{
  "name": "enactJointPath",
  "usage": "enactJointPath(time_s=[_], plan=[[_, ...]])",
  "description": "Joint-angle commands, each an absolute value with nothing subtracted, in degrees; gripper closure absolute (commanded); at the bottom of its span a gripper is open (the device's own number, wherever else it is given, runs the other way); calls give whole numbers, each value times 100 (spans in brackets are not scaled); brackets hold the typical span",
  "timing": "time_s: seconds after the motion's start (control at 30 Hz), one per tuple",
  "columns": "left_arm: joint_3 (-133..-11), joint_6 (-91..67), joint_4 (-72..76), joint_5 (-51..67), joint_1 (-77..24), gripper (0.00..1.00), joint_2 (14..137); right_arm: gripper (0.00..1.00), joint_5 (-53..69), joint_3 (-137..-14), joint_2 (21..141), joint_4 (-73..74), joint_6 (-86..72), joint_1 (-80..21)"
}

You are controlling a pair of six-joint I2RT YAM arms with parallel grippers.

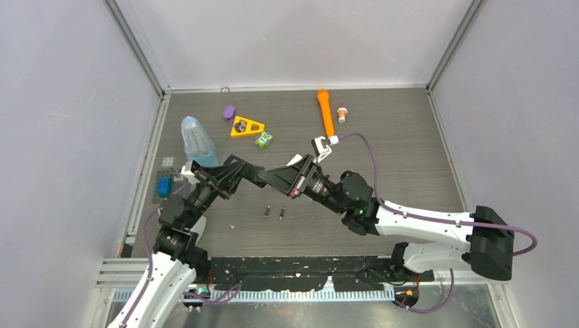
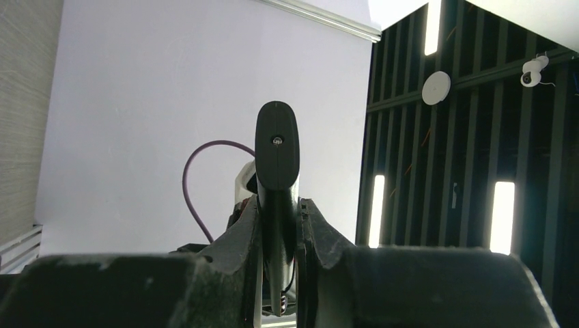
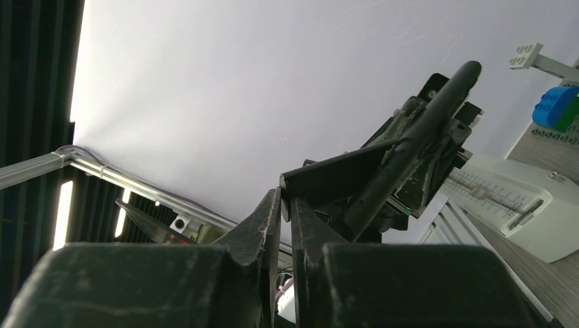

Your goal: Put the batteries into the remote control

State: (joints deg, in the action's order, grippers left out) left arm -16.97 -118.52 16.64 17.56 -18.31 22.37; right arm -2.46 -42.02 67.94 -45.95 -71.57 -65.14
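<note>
The remote control (image 2: 277, 147) stands edge-on between my left gripper's (image 2: 278, 205) shut fingers and looks dark from here. In the right wrist view it is a dark slanted bar (image 3: 437, 102). My right gripper (image 3: 287, 198) is shut at its tips on a thin dark flat panel (image 3: 341, 174) that reaches to the remote. In the top view both grippers, left (image 1: 254, 178) and right (image 1: 274, 179), meet in mid-air over the table's middle. Two batteries (image 1: 267, 212) (image 1: 282, 214) lie on the table just in front of them.
At the back are an orange torch (image 1: 326, 113), a small bottle (image 1: 341, 113), a purple piece (image 1: 229, 112), a yellow triangle (image 1: 246, 126) and a green block (image 1: 263, 140). At the left are a clear bottle (image 1: 196, 142) and a blue brick (image 1: 164, 186).
</note>
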Motion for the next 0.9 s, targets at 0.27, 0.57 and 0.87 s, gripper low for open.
enactJointPath(time_s=[0.27,0.57,0.87], plan=[[-1695,-12025,1848,1545,-1811,100,2082,86,-622,-3887,6510,-4380,-7360,-6530],[-1757,-11933,1702,1539,-1810,100,2100,75,-649,-3806,6476,-4267,-7476,-6520],[-1813,-11791,1284,1454,-1811,100,2005,71,-714,-3795,6395,-3954,-7590,-6504]])
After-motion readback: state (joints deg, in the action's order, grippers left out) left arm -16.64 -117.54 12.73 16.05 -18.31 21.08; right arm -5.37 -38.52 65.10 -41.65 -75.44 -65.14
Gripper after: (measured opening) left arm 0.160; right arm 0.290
